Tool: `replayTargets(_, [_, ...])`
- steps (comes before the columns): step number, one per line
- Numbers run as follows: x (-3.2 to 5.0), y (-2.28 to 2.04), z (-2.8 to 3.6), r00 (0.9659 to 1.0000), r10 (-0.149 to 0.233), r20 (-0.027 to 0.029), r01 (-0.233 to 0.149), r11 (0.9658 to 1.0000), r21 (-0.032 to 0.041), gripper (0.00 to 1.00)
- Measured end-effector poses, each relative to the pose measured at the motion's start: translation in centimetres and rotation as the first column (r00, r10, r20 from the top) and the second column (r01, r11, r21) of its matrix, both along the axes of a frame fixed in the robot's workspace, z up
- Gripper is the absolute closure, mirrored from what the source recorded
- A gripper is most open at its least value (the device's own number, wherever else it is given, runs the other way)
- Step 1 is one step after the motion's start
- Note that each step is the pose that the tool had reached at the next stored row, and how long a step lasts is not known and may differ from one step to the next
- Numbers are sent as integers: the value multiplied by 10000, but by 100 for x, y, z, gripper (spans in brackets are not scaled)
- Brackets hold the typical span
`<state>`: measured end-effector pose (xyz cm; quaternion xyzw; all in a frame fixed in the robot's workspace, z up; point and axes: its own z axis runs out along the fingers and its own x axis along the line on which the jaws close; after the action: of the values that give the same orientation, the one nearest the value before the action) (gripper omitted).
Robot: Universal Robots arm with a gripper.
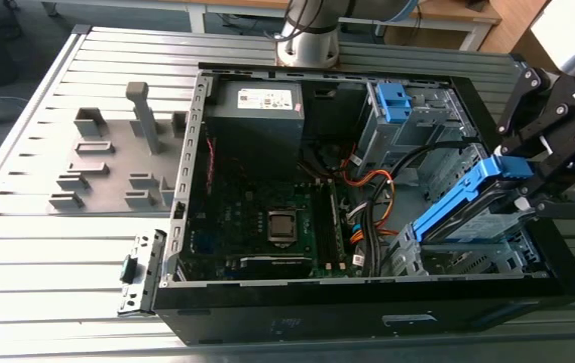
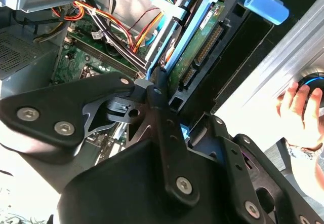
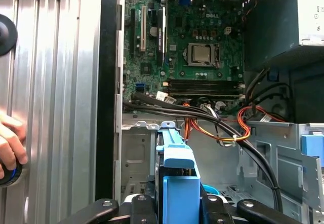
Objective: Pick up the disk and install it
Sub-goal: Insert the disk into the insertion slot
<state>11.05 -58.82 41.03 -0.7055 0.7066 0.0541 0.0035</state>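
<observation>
Open computer case (image 1: 298, 321) on slatted metal table (image 1: 35, 257); inside, green motherboard (image 1: 267, 219), grey power-supply box (image 1: 257, 117), orange cables (image 1: 380, 181). Grey slotted fixture (image 1: 106, 162) beside case, exterior view's left.

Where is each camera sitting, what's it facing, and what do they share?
Exterior view: off-arm, high, looking down into the open case; tool grips the disk.
First wrist view: on the wrist, facing the motherboard over the disk; tool links show.
Second wrist view: on the wrist, facing the disk's connector end along the tool.
Shared: both wrist views catch a person's hand.

disk (image 2: 202, 46) partly behind jaws, hand (image 2: 296, 107) cut off at edge
</observation>
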Motion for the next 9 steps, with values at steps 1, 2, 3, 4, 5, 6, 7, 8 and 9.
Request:
replayTargets(1, [0, 0, -10, 10000, 0, 0, 0, 10000, 0, 64])
replayTargets(2, [0, 0, -23, 10000, 1, 0, -1, 10000, 0, 64])
replayTargets(3, [0, 0, -34, 10000, 0, 0, 0, 10000, 1, 64])
replayTargets(4, [0, 0, -45, 10000, 1, 0, -1, 10000, 0, 64])
replayTargets(5, [0, 0, -55, 10000, 1, 0, -1, 10000, 0, 64])
replayTargets(6, [0, 0, -66, 10000, 0, 0, 0, 10000, -1, 64])
replayTargets(7, [0, 0, -78, 10000, 0, 0, 0, 10000, 0, 64])
replayTargets(8, [0, 0, -89, 10000, 0, 0, 0, 10000, 0, 64])
replayTargets(9, [0, 0, -97, 10000, 0, 0, 0, 10000, 0, 64])
